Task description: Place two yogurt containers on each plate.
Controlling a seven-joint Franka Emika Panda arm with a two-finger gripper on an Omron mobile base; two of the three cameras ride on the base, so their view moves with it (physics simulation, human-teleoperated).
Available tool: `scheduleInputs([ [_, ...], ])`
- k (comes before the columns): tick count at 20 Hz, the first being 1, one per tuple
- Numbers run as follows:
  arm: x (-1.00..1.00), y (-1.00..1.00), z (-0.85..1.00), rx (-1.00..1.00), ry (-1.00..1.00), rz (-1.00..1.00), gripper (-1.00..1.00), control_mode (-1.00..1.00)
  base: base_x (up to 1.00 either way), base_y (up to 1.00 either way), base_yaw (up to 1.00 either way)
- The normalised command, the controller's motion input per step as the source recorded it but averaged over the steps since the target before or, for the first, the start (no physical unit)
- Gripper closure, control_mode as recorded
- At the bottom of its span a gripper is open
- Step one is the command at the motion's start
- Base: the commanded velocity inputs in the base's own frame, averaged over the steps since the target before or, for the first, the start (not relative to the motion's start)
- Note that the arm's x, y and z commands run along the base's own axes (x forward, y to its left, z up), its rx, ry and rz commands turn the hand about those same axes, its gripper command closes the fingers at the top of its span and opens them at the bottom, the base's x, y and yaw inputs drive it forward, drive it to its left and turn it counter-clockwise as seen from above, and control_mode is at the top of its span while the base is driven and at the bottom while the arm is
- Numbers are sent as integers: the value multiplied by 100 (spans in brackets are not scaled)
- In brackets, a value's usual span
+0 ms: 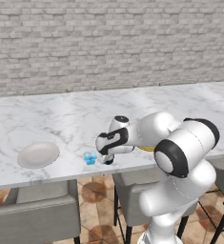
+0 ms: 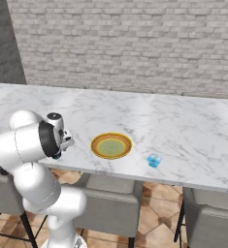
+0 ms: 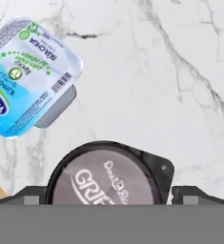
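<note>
Marble counter [image 3: 180,71] (blue yogurt cup [image 3: 30,76] nearby)

- Counter [image 1: 61,114]: long white marble top with grey veining, running across both base views; the same veined surface appears close up in the hand view [image 3: 147,71].
- Wall [image 1: 108,43]: light grey brick, directly behind the counter.
- Chairs [image 1: 35,217]: grey upholstered seats with dark legs, tucked under the counter's near edge; another is seen in the right base view [image 2: 110,203].
- Floor [image 1: 96,209]: brown patterned tile beneath the chairs.
</note>
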Motion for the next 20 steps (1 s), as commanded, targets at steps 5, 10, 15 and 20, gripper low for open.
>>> scheduleInputs([
  [5, 0, 0, -20, 0, 0, 0, -100, -100, 0, 0, 0],
  [10, 0, 0, -21, 0, 0, 0, -100, -100, 0, 0, 0],
  [15, 0, 0, -13, 0, 0, 0, -100, -100, 0, 0, 0],
  [20, 0, -2, -8, 0, 0, 0, 100, -100, 0, 0, 0],
])
